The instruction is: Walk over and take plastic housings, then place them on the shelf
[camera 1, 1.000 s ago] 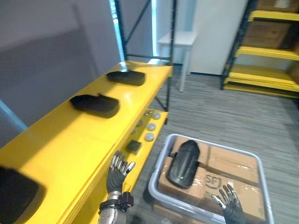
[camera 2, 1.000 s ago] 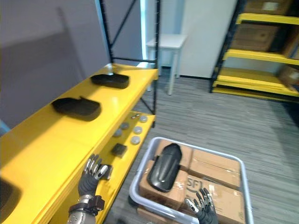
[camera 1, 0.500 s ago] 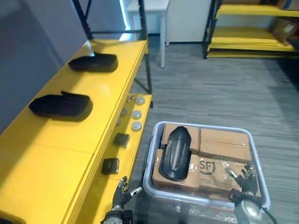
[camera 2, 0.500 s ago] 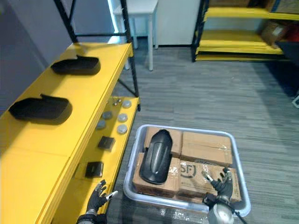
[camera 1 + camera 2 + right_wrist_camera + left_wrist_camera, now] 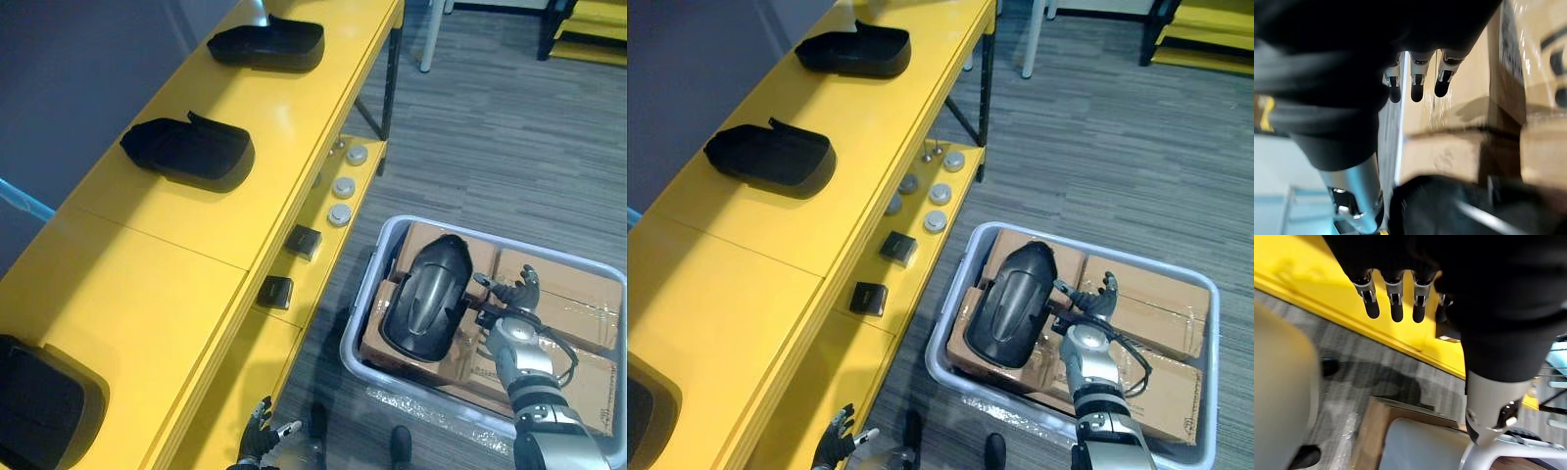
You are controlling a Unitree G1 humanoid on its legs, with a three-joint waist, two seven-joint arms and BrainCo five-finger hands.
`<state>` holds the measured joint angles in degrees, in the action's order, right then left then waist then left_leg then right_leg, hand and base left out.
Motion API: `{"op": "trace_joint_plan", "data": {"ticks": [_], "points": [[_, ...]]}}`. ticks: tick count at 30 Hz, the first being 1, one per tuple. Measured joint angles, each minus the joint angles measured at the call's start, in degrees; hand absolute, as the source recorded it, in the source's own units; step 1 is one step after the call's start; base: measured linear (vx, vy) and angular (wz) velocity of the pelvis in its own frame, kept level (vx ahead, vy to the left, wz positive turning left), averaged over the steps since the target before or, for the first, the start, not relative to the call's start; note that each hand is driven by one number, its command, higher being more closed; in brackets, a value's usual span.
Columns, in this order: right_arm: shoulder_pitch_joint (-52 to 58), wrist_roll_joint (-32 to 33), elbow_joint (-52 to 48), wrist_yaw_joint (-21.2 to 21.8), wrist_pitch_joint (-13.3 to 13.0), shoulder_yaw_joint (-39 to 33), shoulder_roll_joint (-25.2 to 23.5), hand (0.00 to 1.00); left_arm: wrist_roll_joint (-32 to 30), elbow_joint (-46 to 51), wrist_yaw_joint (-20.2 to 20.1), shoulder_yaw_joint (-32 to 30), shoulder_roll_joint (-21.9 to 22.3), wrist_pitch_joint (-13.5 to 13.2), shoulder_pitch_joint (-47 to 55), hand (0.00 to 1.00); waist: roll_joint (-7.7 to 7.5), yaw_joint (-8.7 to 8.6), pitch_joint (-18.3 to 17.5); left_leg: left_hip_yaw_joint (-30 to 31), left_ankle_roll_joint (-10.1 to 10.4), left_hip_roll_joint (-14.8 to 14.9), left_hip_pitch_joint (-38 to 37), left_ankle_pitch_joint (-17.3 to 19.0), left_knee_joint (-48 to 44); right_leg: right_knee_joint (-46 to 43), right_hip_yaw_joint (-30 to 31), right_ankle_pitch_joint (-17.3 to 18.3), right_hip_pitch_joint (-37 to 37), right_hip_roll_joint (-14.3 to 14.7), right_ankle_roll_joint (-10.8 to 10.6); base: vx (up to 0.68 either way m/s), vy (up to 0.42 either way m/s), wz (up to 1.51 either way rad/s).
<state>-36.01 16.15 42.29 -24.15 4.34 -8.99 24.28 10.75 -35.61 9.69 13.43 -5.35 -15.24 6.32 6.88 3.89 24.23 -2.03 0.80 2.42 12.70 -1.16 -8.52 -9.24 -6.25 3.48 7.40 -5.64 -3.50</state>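
Part of one black housing, the near housing (image 5: 37, 409), is cut off at the lower left corner of the eye views. It lies on the yellow shelf (image 5: 147, 284). Farther along the shelf lie the middle housing (image 5: 186, 152) and the far housing (image 5: 266, 44), both whole and well apart.

The left hand (image 5: 261, 439) shows low beside the shelf's front edge, its arm cut off at the bottom. In its wrist view its fingers (image 5: 1396, 306) are straight, slightly spread, and hold nothing.

On the lower shelf level lie two dark blocks (image 5: 303, 241) and some round pieces (image 5: 340, 213), too small to make out.

The grey bin (image 5: 358, 311) stands beside the shelf. It holds cardboard boxes (image 5: 558, 294), and the plastic housing (image 5: 423, 302) lies domed side up on them.

The right hand (image 5: 507, 297) hangs over the boxes just beside that housing. Its fingers (image 5: 1418, 90) are straight, loosely spread and grip nothing. Whether a fingertip touches the housing cannot be told.
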Motion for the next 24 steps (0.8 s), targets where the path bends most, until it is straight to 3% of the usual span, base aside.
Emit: {"op": "trace_joint_plan", "data": {"ticks": [2,6,12,16,17,18,20,24], "points": [[0.02,-2.06,0.0,2.06,2.59,1.37,0.09,0.0,0.53,-0.97,-0.03,-0.04,0.32,-0.96,-1.07,0.0,0.19,0.01,1.06,0.68,-0.01,-0.2,0.13,0.01,-0.68,-1.55,-1.88,0.37,0.16,-0.41,-0.27,-0.02,0.002,0.16],[2.67,-4.42,-1.29,1.92,6.01,2.46,-1.68,0.0,1.46,-1.6,0.16,0.12,0.7,-1.1,-2.31,0.0,0.08,0.01,2.1,1.64,-0.01,-0.77,0.93,0.44,-2.46,-4.53,-2.9,2.17,0.89,-1.14,-0.28,-0.05,0.007,0.15],[13.5,-10.15,-15.08,-3.66,7.48,2.44,-7.4,0.0,1.56,-1.38,1.96,0.44,0.51,-0.92,-2.27,0.0,-0.6,-0.37,2.56,2.04,0.21,-0.66,0.52,1.02,-3.81,-6.96,-3.61,3.92,0.94,-1.32,0.01,-0.06,-0.007,0.04],[18.13,-13.47,-20.42,-4.64,8.2,3.05,-9.76,0.0,2.53,0.12,2.45,0.34,-0.09,-0.74,-1.6,0.0,-2.26,-0.34,2.94,0.72,0.49,-0.45,-0.52,1.23,-3.08,-7.13,-2.38,4.25,1.15,-1.23,0.0,0.0,-0.002,-0.14],[18.81,-13.77,-21.13,-4.66,8.62,3.7,-10.06,1.0,2.79,0.46,2.61,0.33,-0.33,-0.69,-1.52,0.0,-2.49,-0.57,2.87,0.27,0.5,-0.4,-0.61,1.25,-2.87,-7.08,-2.01,4.23,1.15,-1.21,0.01,0.06,-0.006,-0.19],[19.0,-13.87,-21.14,-4.66,9.14,3.68,-10.61,1.0,3.15,0.59,2.68,0.34,-0.43,-0.56,-1.49,0.0,-2.87,-0.88,2.91,0.19,0.5,-0.41,-0.61,1.27,-2.82,-7.02,-1.98,4.23,1.16,-1.22,0.01,0.07,-0.009,-0.11],[20.25,-14.17,-17.81,-4.73,13.45,3.64,-12.58,1.0,3.84,0.94,3.23,0.36,-0.87,-0.13,-1.62,0.0,-4.22,-1.6,3.18,-0.1,0.49,-0.36,-0.89,1.51,-2.76,-6.97,-1.84,4.21,0.87,-1.2,0.02,0.08,-0.012,-0.05],[19.16,-14.06,-12.88,-7.24,14.49,2.77,-12.85,1.0,5.06,0.99,3.76,0.42,-0.86,0.27,-1.68,0.0,-4.47,-1.73,3.2,-0.65,0.57,-0.37,-0.95,2.16,-3.58,-7.07,-1.77,4.31,0.67,-1.41,-0.15,0.04,0.0,-0.06]]}}
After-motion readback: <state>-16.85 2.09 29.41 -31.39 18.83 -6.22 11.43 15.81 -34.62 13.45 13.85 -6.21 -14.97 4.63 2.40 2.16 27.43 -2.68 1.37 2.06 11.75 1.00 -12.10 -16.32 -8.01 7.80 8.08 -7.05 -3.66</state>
